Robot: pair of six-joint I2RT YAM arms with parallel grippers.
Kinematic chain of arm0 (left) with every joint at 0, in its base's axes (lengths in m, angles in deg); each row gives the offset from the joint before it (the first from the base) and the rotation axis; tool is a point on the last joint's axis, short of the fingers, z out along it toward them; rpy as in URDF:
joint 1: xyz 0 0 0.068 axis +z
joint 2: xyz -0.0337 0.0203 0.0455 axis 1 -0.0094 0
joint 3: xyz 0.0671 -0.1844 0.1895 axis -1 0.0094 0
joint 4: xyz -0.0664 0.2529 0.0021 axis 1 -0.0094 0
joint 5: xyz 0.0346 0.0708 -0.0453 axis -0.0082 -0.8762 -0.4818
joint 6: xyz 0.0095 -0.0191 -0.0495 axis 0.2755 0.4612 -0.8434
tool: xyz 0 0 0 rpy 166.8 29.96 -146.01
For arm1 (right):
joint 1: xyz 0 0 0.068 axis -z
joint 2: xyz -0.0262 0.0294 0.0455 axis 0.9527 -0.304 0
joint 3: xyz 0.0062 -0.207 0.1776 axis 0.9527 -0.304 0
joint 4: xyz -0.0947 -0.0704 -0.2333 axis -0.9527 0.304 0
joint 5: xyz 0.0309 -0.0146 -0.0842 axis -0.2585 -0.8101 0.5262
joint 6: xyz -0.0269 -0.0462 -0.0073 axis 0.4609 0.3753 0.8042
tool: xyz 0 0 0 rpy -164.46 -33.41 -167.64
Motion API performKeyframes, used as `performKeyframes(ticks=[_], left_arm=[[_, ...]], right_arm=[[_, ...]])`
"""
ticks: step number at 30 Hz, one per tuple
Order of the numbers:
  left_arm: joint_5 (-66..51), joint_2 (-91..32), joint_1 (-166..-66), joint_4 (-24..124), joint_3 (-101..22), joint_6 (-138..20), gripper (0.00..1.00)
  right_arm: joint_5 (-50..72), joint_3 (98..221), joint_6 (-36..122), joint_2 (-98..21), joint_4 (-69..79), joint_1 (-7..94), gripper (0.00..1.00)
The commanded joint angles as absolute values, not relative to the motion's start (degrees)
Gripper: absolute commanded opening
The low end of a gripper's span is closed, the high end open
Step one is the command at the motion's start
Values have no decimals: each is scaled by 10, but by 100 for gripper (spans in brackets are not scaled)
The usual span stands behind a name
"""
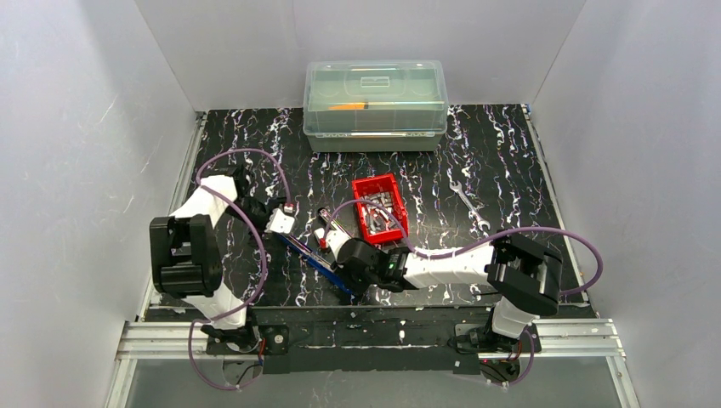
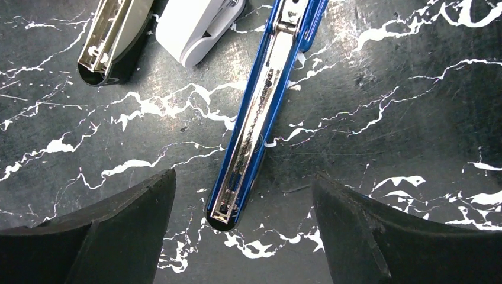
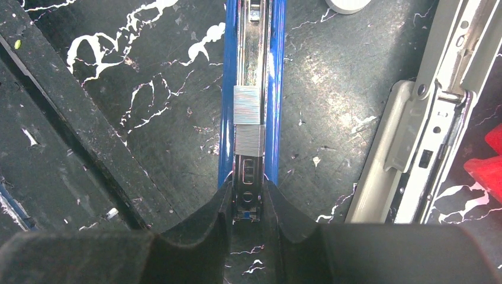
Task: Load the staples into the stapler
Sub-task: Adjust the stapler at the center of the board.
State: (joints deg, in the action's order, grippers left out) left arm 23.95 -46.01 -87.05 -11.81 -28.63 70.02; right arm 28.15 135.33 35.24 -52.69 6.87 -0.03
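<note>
Blue stapler (image 1: 313,255) lies open on the table (image 1: 510,161), slanting from upper left to lower right. From the left wrist, the left claw (image 2: 243,175) is spread wide around its end. From the right wrist, the right claw (image 3: 247,187) pinches the rail. The staples (image 3: 248,121) sit in it, straight ahead and closest to this claw.

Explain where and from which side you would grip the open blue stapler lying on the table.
Grip the blue stapler across its two long side walls near one end, coming straight down from above. It lies flat, long and narrow, channel up; staples sit mid-channel, so stay clear.
</note>
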Motion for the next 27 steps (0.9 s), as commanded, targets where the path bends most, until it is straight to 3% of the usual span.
performKeyframes(ticks=[1,5,8,17,27], left_arm=[[218,-484,-873,-116,-310,738,84],[164,-516,-881,-110,-320,773,83],[130,-536,-886,-90,-327,768,76],[113,-543,-925,-74,-351,742,38],[190,-417,-929,-80,-335,717,32]], right_arm=[[311,1339,360,-520,60,-2,27],[315,1336,356,-521,51,-3,27],[316,1336,355,-523,50,-4,27],[320,1324,348,-518,49,-6,27],[315,1313,343,-513,17,-10,27]])
